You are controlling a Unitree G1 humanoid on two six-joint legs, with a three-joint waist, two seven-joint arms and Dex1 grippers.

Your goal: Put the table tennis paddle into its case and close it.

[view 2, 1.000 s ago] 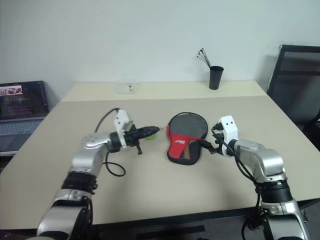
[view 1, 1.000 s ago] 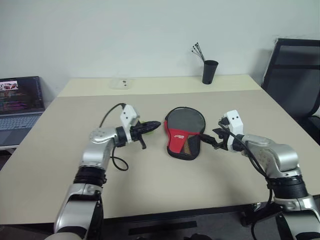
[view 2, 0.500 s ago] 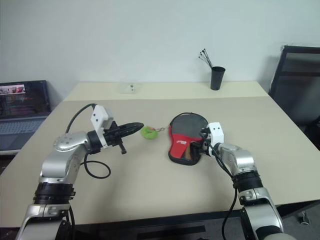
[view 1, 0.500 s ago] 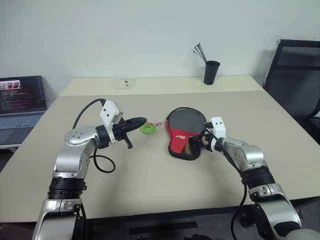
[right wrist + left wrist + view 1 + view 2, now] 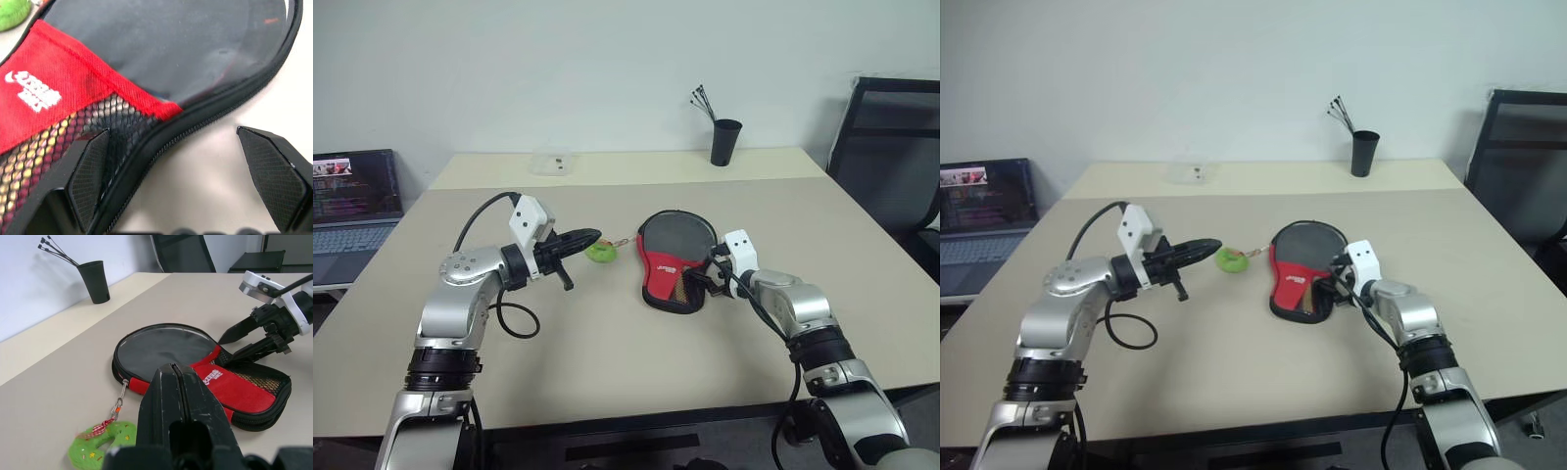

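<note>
Fingers of the right end effector (image 5: 703, 284) are spread wide and hold nothing. They stand low at the right edge of the case (image 5: 672, 258), near its narrow end with the mesh pocket; in the right wrist view one finger (image 5: 88, 174) is over the mesh and the zip edge, the other finger is over bare desk (image 5: 607, 372) beside the case. I cannot tell if a finger touches the fabric.

The left end effector (image 5: 583, 238) is clenched, its two fingers pressed together with nothing between them. It points roughly level toward the right, and its tip is just beside a small green object (image 5: 600, 252), which hangs by a short clip chain from the left edge of the case.

The case lies flat in the middle of the desk, round end away from the robot, red panel with white logo toward it. A black round face fills the round part; I cannot tell if this is the table tennis paddle itself.

A black cup (image 5: 724, 141) with thin sticks stands at the far edge. A laptop (image 5: 352, 201) is at far left, a black chair (image 5: 886, 147) at right.
</note>
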